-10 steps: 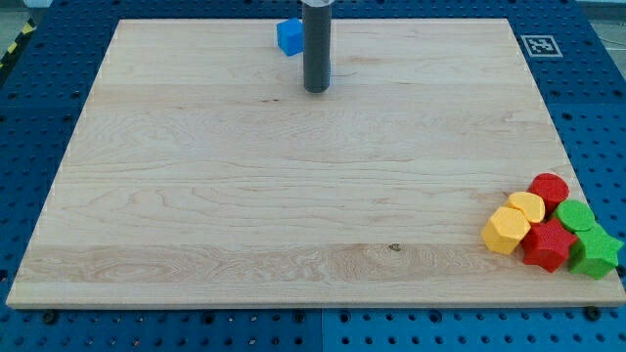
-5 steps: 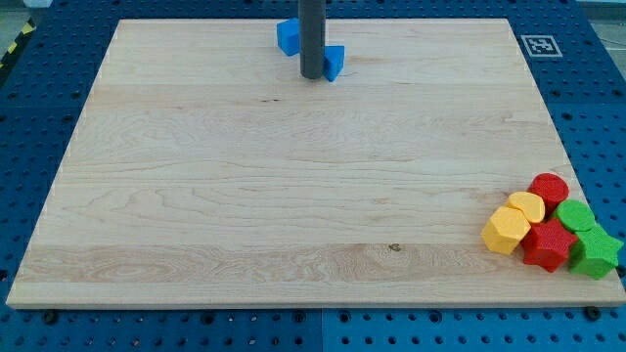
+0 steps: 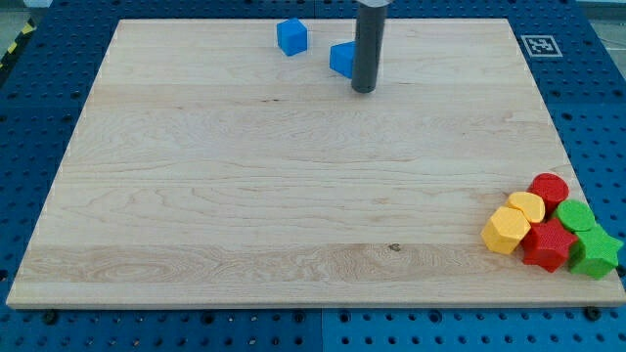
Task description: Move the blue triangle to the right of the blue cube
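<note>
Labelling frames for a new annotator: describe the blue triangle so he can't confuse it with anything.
Look along the wooden board near the view's top edge, where two blue blocks sit. The blue triangle is the one nearer the view's right, partly hidden behind the dark rod, with my tip just below it. The blue cube stands alone, to its left.

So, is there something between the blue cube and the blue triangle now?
No. In the camera view, only bare board separates the blue cube from the blue triangle; my tip stands at the triangle's right.

Straight dark grey rod point(image 3: 365, 49), blunt-ended
</note>
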Robot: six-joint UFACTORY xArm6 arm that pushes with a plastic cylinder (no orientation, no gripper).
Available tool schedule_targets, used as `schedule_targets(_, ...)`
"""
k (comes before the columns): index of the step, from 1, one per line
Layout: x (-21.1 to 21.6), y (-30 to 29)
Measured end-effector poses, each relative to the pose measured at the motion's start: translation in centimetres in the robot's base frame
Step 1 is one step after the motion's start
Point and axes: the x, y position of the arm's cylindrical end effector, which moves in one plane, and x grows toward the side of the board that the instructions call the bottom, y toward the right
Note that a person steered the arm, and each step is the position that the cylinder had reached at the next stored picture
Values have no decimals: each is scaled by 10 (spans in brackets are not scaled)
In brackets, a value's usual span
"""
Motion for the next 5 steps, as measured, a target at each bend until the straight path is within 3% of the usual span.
schedule_targets(2, -26, -33)
schedule_targets(5, -49, -37)
